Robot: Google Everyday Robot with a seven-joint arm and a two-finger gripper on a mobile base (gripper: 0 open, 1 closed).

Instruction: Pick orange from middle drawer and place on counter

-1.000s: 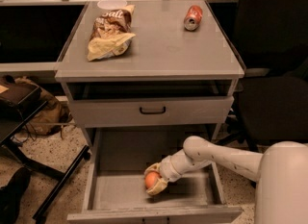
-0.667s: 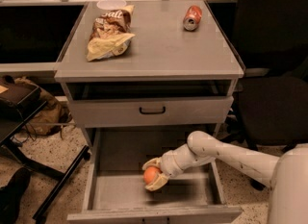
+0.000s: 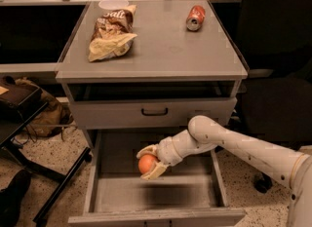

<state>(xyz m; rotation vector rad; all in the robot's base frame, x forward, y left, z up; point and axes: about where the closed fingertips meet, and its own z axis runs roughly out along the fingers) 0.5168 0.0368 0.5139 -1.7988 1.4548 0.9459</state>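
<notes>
Nearest you: middle drawer (image 3: 117,198) standing pulled out, front lip and low side walls framing bare floor. Gripper (image 3: 149,162) hanging over floor left of centre, fingers (image 3: 155,174) clamping round orange (image 3: 145,164). Orange appearing lifted off floor, judging by shadow below. Closed drawer front (image 3: 154,111) sitting just behind arm (image 3: 234,143). Counter (image 3: 170,50) edge overhanging beyond. You are getting a bare stretch between chip bag (image 3: 111,33) at left and soda can (image 3: 196,17) at far right.

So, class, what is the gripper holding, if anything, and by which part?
The gripper holds the small round orange fruit, jaws on its top and underside, above the grey drawer.
</notes>
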